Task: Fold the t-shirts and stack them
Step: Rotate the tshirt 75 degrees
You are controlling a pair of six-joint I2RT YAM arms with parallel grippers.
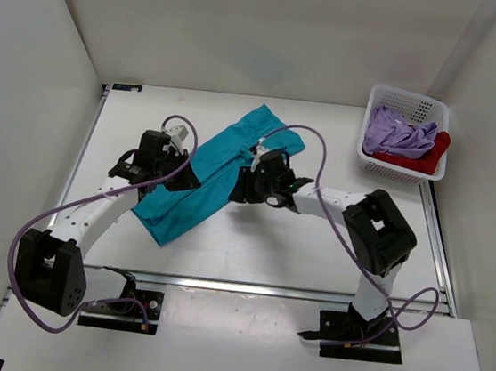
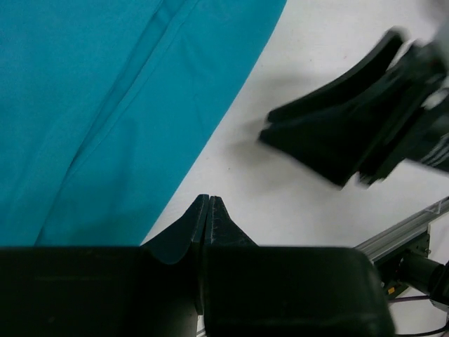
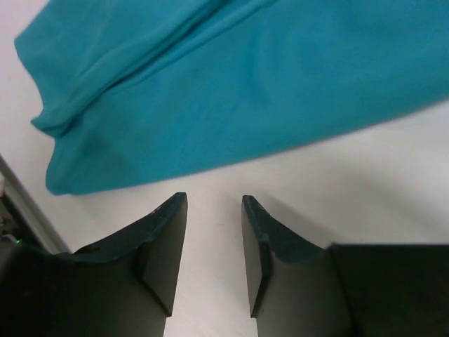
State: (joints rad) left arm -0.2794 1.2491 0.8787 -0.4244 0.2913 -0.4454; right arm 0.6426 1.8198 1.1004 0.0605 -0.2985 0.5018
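A teal t-shirt (image 1: 216,171) lies partly folded in a long diagonal band on the white table (image 1: 312,255). My left gripper (image 1: 188,180) is at its left side, shut with nothing between its fingers (image 2: 208,201); in its wrist view the teal t-shirt (image 2: 105,105) fills the upper left. My right gripper (image 1: 237,190) sits at the shirt's right edge. Its jaws stand open and empty (image 3: 214,202) over bare table, just short of the teal t-shirt's (image 3: 245,84) edge. A lavender t-shirt (image 1: 395,133) and a red t-shirt (image 1: 432,156) lie crumpled in the basket.
A white lattice basket (image 1: 384,171) stands at the table's back right corner. The right gripper's fingers (image 2: 351,133) show blurred in the left wrist view, close to my left gripper. Metal rails (image 1: 290,291) edge the table.
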